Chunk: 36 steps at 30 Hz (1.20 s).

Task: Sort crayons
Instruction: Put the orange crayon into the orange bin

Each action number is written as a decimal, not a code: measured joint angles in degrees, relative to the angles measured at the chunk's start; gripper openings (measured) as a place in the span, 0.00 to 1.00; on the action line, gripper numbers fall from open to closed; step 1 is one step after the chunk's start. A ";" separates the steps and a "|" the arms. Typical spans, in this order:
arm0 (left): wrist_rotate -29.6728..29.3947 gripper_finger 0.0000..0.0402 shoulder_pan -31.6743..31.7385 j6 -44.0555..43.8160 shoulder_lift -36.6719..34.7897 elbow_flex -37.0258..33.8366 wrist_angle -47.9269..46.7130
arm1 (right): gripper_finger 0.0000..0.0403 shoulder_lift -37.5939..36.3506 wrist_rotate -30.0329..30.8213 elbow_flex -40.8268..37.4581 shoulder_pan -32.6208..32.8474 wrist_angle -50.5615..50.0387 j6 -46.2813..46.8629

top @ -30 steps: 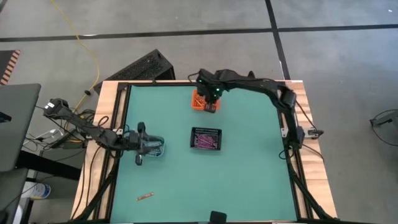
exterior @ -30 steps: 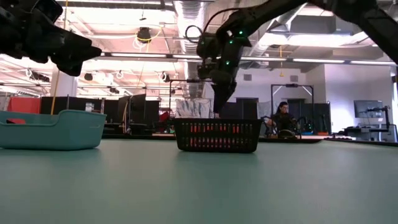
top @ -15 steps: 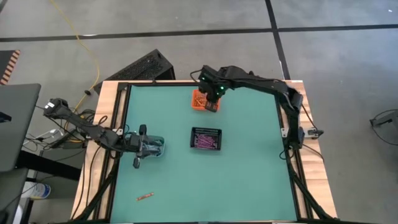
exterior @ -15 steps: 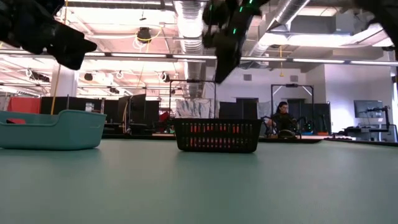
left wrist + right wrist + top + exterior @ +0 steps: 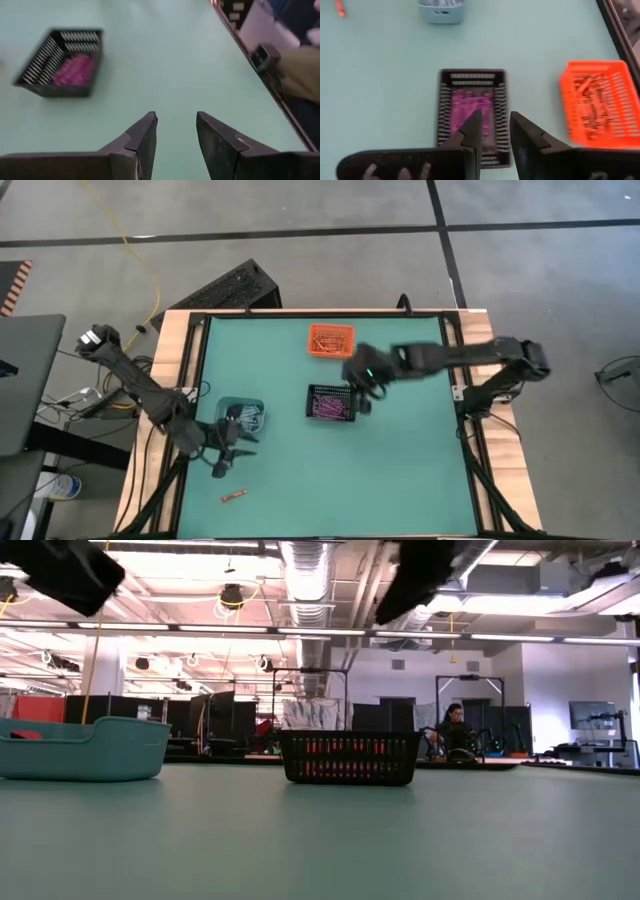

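The green worktop (image 5: 400, 470) carries 3 small bins, each apparently reserved for 1 colour, which explains the spread. The black bin (image 5: 331, 403) of purple crayons (image 5: 471, 111) sits near the middle. The orange bin (image 5: 330, 340) of orange crayons (image 5: 590, 102) stands close to the far edge, and a pale blue bin (image 5: 240, 416) with grey-blue sticks lies toward the left edge. Just 1 loose orange crayon (image 5: 233, 497) remains on the bare surface, near the front-left corner, so the sorting looks nearly finished.

The right arm stretches in from the right edge, fairly flat. Its right gripper (image 5: 360, 387) hovers above the right end of the black bin, fingers parted with nothing between them, as the right wrist view shows. It seems free for another job.

The left arm reaches in from the left edge, elbow bent. Its left gripper (image 5: 224, 463) hangs between the pale blue bin and the stray crayon, jaws spread and empty in the left wrist view. That position probably suits a descent onto the last crayon, which belongs in the orange bin.
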 joint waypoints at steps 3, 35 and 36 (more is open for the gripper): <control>-0.86 0.32 -3.48 -4.18 6.14 4.36 -3.50 | 0.23 -4.52 5.78 -8.62 6.96 7.02 5.44; 0.49 0.30 -24.11 -49.46 42.48 17.87 -15.51 | 0.23 3.51 21.71 -21.64 30.08 33.09 16.86; 0.73 0.30 -24.33 -50.14 42.48 17.87 -16.17 | 0.23 3.51 21.72 -21.64 30.26 33.11 16.84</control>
